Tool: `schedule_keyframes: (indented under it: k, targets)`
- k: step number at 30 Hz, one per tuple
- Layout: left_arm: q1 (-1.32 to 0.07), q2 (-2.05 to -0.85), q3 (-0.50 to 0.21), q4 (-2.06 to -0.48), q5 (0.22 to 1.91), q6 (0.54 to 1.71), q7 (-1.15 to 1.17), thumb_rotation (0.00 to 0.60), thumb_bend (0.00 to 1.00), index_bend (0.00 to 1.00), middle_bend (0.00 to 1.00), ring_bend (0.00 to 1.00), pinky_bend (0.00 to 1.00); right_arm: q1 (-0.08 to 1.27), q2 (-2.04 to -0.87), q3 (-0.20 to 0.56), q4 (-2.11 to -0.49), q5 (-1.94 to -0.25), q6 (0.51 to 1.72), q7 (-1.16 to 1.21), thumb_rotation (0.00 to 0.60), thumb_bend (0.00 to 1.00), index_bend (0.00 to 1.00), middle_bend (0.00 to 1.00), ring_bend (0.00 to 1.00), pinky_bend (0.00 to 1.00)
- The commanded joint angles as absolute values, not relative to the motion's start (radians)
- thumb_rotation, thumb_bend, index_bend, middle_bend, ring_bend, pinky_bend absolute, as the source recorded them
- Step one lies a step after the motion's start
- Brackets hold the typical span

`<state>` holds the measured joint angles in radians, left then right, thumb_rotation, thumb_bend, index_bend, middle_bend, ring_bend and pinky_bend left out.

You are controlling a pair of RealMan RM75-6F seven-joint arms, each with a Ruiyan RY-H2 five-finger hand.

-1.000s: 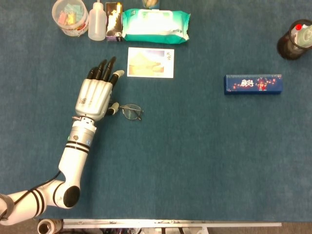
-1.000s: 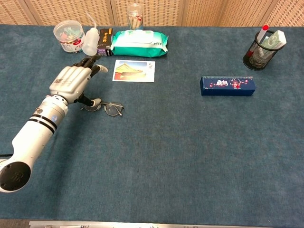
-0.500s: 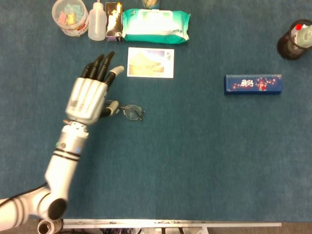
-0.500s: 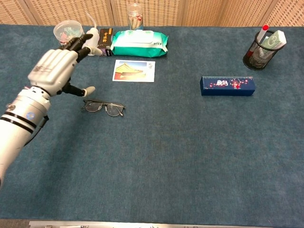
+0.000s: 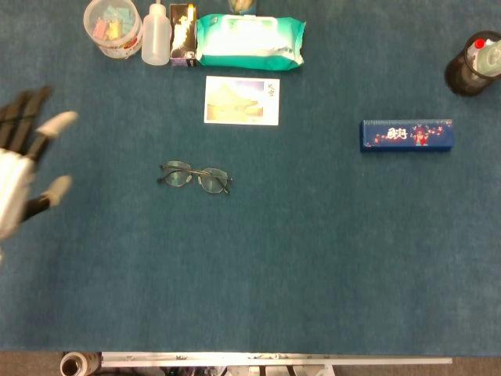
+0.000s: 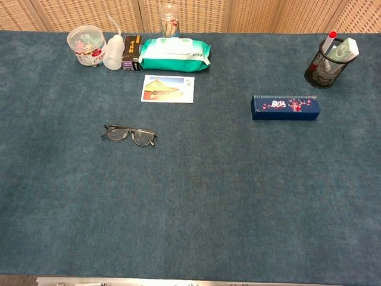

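Your left hand (image 5: pixel 23 168), fingers spread and empty, hovers well left of the glasses (image 5: pixel 194 178); a hasty sideways return could knock them askew.

An office-style desk setup here, dressed as a test bench: a blue felt-like tabletop (image 6: pixel 196 202), and a black mesh pen holder (image 6: pixel 324 65) with a marker in it stands at the far right. Along the back edge, a pack of wet wipes (image 6: pixel 175 55), a squeeze bottle (image 6: pixel 113 53) and a tub of small clips (image 6: pixel 86 46). Woven panel doors (image 6: pixel 190 12) close off the background.
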<state>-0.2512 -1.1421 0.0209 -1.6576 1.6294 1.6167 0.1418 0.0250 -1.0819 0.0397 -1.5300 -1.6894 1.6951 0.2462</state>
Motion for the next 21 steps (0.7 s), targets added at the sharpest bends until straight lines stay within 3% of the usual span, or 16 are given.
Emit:
schedule_keyframes:
  k: [1,9,21]
  targets:
    - [-0.176,-1.108,0.047,-1.658,1.629,1.688,0.096,0.6,0.2,0.19,0.0,0.0,0.14,0.028,-1.086,0.041,-1.533,-1.685,1.687,0.233,0.6,0.24,0.27,0.35,0.23,0.22]
    - [-0.104,-1.148,0.039,-1.54,1.636,1.768,-0.056,0.6,0.2,0.23,0.02,0.0,0.14,0.04,-1.095,0.042,-1.535,-1.675,1.658,0.204,0.6,0.24,0.27,0.35,0.23,0.22]
    - [-0.103,-1.161,-0.001,-1.499,1.583,1.698,-0.089,0.6,0.2,0.24,0.02,0.0,0.14,0.063,-1.098,0.056,-1.535,-1.627,1.6,0.195,0.6,0.24,0.28,0.35,0.23,0.22]
